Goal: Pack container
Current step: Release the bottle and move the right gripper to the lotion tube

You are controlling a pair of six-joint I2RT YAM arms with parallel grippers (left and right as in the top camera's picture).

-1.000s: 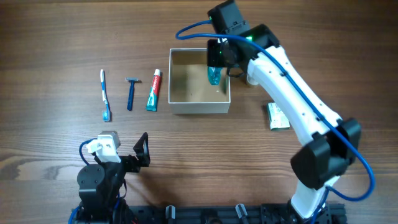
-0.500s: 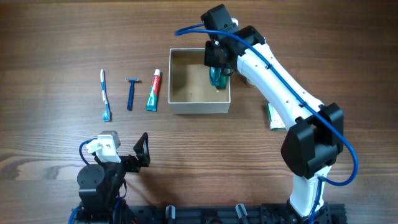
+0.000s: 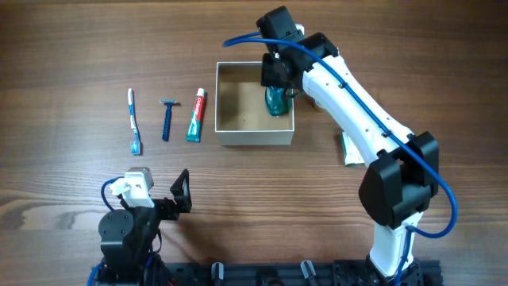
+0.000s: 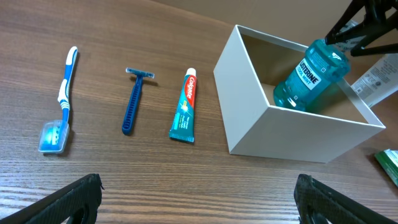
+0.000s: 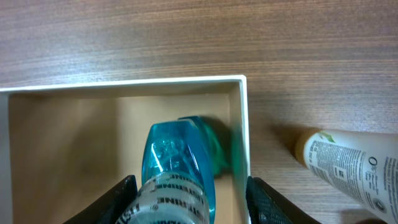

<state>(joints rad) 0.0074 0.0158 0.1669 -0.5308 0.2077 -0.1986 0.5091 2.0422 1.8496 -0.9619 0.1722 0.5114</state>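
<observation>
- From my remote station, the container [image 3: 238, 103] sits open-topped near the middle of the wooden table [image 3: 79, 48], its white walls framing a tan floor.
- The right gripper [image 3: 276, 73] hangs over the container's right side, near the corner farthest from the robot, so the box lies directly below and mostly to the left of the tool in the overhead view.
- A teal mouthwash bottle [image 3: 275, 100] stands tilted inside that corner, base down in the box and cap up between the right gripper's fingers [image 5: 127, 196].
- On the right wrist view, one finger lies against the ribbed cap while a sliver of box wall shows beside the other. I cannot tell whether the jaws are clamping the bottle or merely flanking it.
- The left gripper [image 4: 199, 204] is parked at the near edge of the table, well apart from the container, jaws spread wide with nothing between them.
- Left of the box, in a row, lie a tube of toothpaste [image 3: 195, 115] just beside it, then a blue razor [image 3: 167, 119] and a toothbrush [image 3: 134, 121].
- On the table outside the box's right wall lie a white tube [image 5: 348, 168] and, nearer the robot, a green-and-white packet [image 3: 353, 148].
</observation>
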